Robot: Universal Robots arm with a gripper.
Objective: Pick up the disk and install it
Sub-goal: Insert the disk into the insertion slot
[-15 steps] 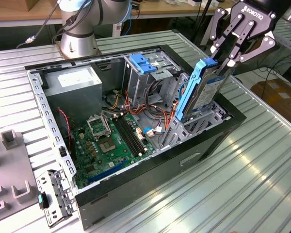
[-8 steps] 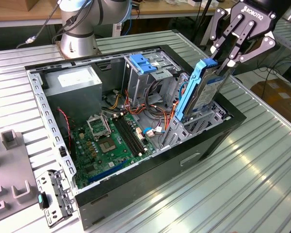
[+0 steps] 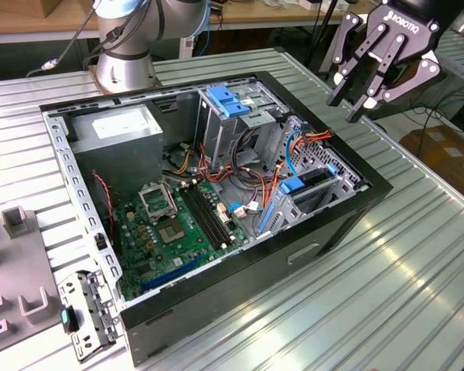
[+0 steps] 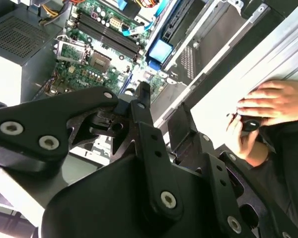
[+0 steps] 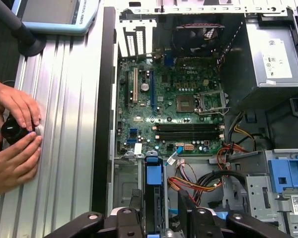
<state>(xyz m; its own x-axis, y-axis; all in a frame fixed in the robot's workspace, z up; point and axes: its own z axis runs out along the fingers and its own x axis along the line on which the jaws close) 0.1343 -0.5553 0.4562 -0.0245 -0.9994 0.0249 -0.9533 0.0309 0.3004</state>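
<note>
Standing on edge inside the open black computer case (image 3: pixel 240 297), at lower centre of the first wrist view: the flat silver-grey disk with blue plastic side rails (image 5: pixel 154 196). Hovering at upper right of the exterior view, the black articulated gripper (image 3: pixel 354 91), fingers spread and empty. Judged as approach; any grasp calling for square closure on narrow rails.

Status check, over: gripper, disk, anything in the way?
Gripper open, empty, hovering over the case edge. Disk looks slotted in the drive cage. Person's hands on the table beside the case.
</note>
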